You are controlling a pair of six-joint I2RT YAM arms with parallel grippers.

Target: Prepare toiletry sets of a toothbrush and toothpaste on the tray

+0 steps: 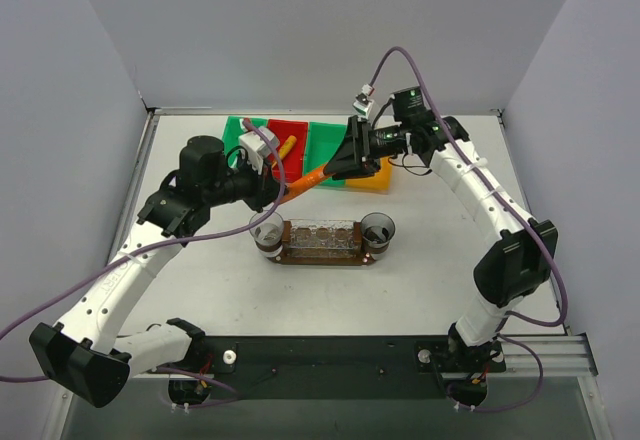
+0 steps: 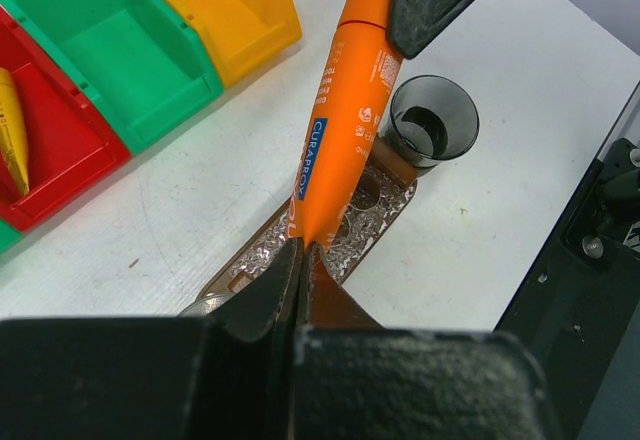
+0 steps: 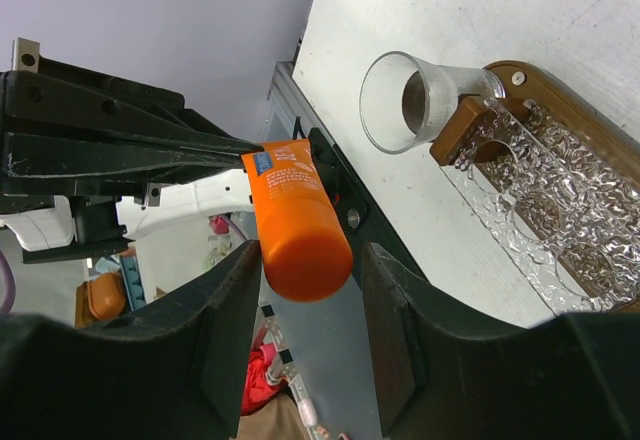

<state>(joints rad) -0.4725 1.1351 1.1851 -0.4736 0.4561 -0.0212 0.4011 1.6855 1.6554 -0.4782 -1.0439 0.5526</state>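
The left hand is clenched on the flat crimped end of the orange toothpaste, holding it in the air, slanting up and away from its fingers. The tube's cap end sits between the fingers of the right hand; whether they press on it cannot be told. The tray lies on the tabletop below both hands, beyond the left fingertips.

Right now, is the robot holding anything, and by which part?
The left tool pinches the orange toothpaste tube by its flat crimped end; the right tool straddles the cap end, grip unclear.
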